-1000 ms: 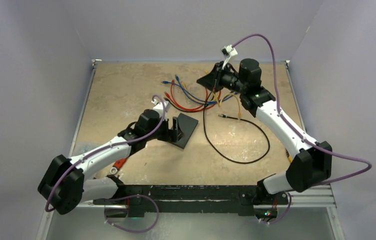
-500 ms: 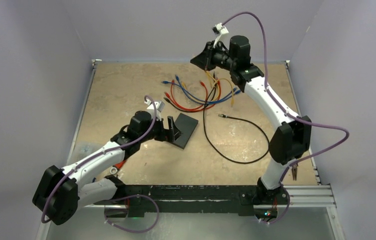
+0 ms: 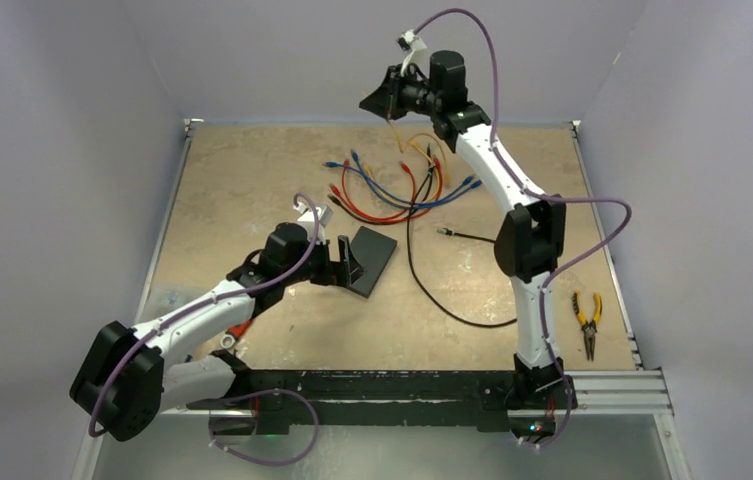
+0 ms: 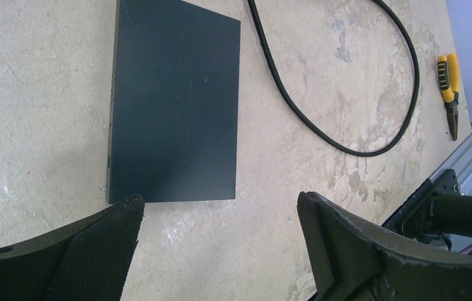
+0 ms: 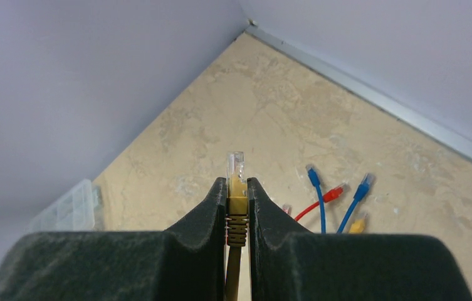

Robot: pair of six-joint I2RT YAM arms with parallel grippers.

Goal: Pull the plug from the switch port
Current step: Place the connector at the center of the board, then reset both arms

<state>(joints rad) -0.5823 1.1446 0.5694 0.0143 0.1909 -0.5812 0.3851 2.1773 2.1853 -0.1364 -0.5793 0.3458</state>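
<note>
Currently the switch lies flat on the tabletop, left of centre, with no lead entering any edge that shows. The left fingers stand wide apart just short of its near end, gripping nothing and apart from the casing. Judgement: this is a bracing position, placed to steady the box against a pull.

The right fingers are closed on the plug, pinching its yellow boot so that the clear tip projects beyond them. That arm is raised high over the far edge of the tabletop, well apart from the switch, and the yellow cable hangs down from the grip. Holding the boot rather than the lead puts no strain on the wire.

Judgement: extraction is complete, and only setting the plug down remains.

Also noted: a loose black cable beside the switch, blue and red cables farther back, and pliers at the right side.
</note>
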